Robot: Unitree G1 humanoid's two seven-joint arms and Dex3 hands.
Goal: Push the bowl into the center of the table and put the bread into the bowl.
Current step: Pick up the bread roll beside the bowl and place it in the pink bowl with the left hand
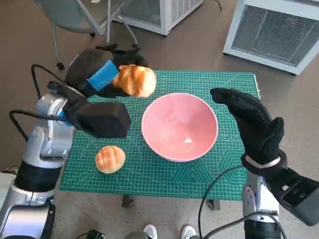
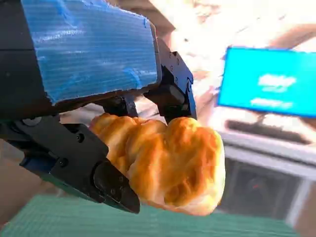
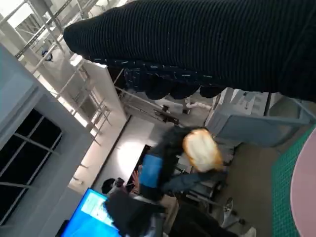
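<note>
A: Left robot hand?
B: My left robot hand is gripping a bread roll, lifted clear of the bench. In the left wrist view my black fingers are clamping around the golden roll, blue tape over the back of the hand.

A: Where is it relative to the bowl?
B: The roll is hanging near the pink bowl, off its far left rim, not over the hollow yet.

A: Bowl?
B: It is sitting upright on the green cutting mat, roughly mid-bench, nothing in it.

A: Right robot hand?
B: My right robot hand, in the knitted glove, is hovering open beside the bowl's right side, fingers spread, holding nothing. It is not touching the rim.

A: Other items?
B: A second bread roll is lying on the mat, left of the bowl and nearer me, apart from it. The right wrist view is catching the held roll and the bowl's pink edge.
</note>
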